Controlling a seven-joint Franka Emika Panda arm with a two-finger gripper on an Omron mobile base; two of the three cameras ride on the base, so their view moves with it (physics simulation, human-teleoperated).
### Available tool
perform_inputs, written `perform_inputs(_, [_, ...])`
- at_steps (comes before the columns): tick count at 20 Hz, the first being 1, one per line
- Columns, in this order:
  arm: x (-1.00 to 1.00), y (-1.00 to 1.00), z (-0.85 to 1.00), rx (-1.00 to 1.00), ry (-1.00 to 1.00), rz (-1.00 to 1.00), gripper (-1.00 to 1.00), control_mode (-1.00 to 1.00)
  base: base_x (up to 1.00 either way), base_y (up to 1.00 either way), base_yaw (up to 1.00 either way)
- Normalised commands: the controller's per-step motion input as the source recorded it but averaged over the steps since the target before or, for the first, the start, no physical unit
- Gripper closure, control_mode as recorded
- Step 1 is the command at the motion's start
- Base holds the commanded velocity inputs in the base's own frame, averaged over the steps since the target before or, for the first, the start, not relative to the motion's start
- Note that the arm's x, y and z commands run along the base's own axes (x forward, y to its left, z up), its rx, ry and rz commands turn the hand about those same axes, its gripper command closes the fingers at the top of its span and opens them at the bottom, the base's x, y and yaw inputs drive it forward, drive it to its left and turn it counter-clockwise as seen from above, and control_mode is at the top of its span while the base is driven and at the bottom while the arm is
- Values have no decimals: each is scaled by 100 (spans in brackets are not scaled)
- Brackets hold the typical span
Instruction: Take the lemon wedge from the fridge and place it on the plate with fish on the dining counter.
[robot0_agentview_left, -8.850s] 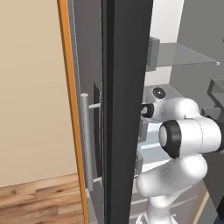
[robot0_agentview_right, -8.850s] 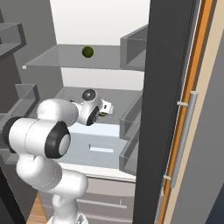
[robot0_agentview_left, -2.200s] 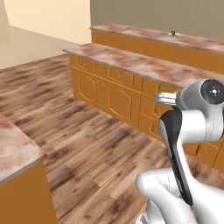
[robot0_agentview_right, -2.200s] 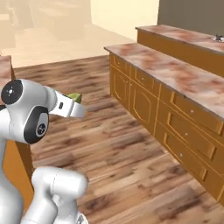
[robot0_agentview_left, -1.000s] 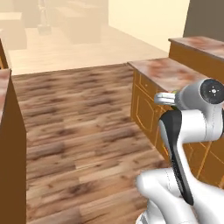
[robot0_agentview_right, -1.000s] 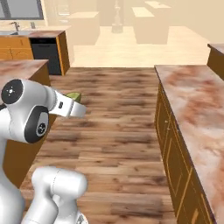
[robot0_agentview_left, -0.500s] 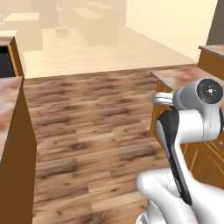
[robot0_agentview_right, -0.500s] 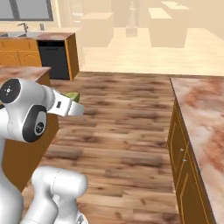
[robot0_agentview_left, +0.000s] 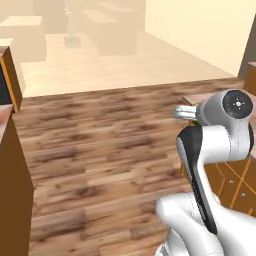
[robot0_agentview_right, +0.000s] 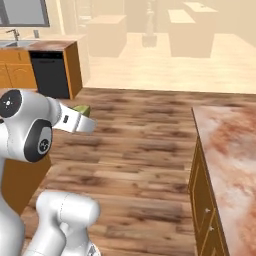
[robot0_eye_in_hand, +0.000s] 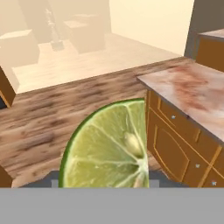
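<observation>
Yellow-green flesh of the lemon wedge crowds the hand view, sitting low and centred right where the jaws rise, so the jaws appear closed on it, though the fingertips themselves are hidden behind the fruit and I cannot see how deep the grip goes. That is the main risk: a small, wet, tapered piece could slip or twist out while the base carries it over the wooden floor, and a sharp turn or stop would be the likely cause. Beyond the wedge in the same view, a marbled table with orange cupboard fronts lies to the right; no plate or fish shows yet, so the goal is probably some way off. In the left base view the arm is folded close to the body, elbow high, forearm reaching forward at mid height. In the right base view the gripper juts forward and level from the tucked arm, a sliver of green wedge showing at its tip, held above the floor and well apart from the table edge on the right, which a wide swing could clip.
</observation>
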Motion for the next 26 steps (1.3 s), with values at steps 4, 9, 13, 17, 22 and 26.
perform_inputs(4, [0, 0, 0, 0, 0, 0, 100, 100, 100, -38, -13])
perform_inputs(9, [0, 0, 0, 0, 0, 0, 100, 100, 100, -17, -18])
perform_inputs(13, [0, 0, 0, 0, 0, 0, 100, 100, 100, 0, -24])
perform_inputs(17, [0, 0, 0, 0, 0, 0, 100, 100, 100, 14, -28])
perform_inputs(22, [0, 0, 0, 0, 0, 0, 100, 100, 100, 33, -32])
perform_inputs(26, [0, 0, 0, 0, 0, 0, 100, 100, 100, 38, -35])
